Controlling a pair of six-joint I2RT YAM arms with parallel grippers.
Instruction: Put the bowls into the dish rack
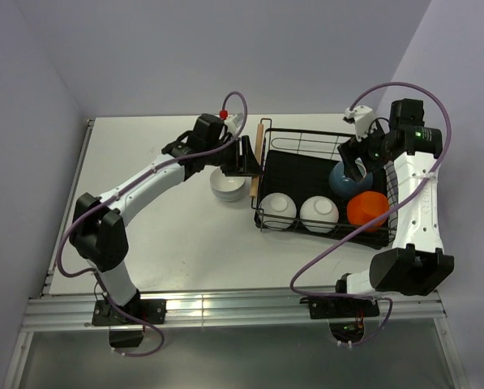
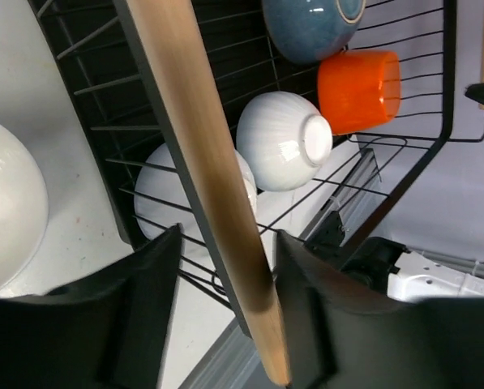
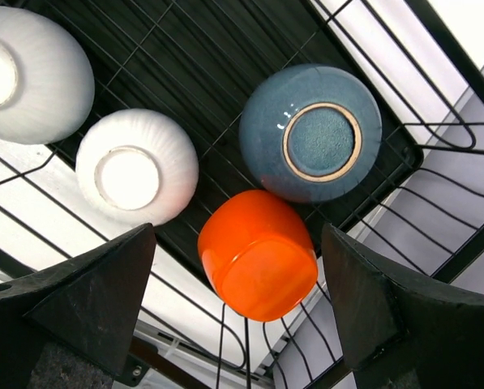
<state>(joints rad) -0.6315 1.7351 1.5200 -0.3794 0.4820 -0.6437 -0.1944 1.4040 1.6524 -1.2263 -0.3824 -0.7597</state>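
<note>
Top view, left to right.

Left arm [image 1: 144, 182]: reaches from near-left base across worktop [image 1: 169, 235] toward far right, ends at left end of dish rack [image 1: 294, 172].

Loose white bowl [image 1: 227, 185]: sits on worktop just left of rack, outside it, beneath left wrist. Cannot tell whether single or stacked.

Left fingers [image 2: 136, 316]: spread, one on each side of rack's left wooden handle [image 2: 213, 178]. Shows clear gap between handle and one finger. Lies close to the other, contact cannot tell. Not clamped on anything.

Inside rack, near row: near-left white bowl [image 1: 279, 209] and near-middle white bowl [image 1: 319, 212], side by side, both upturned, foot rings facing right wrist camera. Right of these, orange bowl [image 1: 367, 208] in near-right corner, tilted. Just beyond it, blue bowl [image 1: 349, 180], base ring turned up toward right wrist camera. Appears against orange bowl, contact cannot tell.

Right fingers [image 3: 87, 308]: spread wide, holding nothing, hover above blue and orange bowls, orange one showing between them in wrist view.

Right arm [image 1: 416, 211]: runs from near-right base along right side of rack, wrist bent back over rack's far-right part.
</note>
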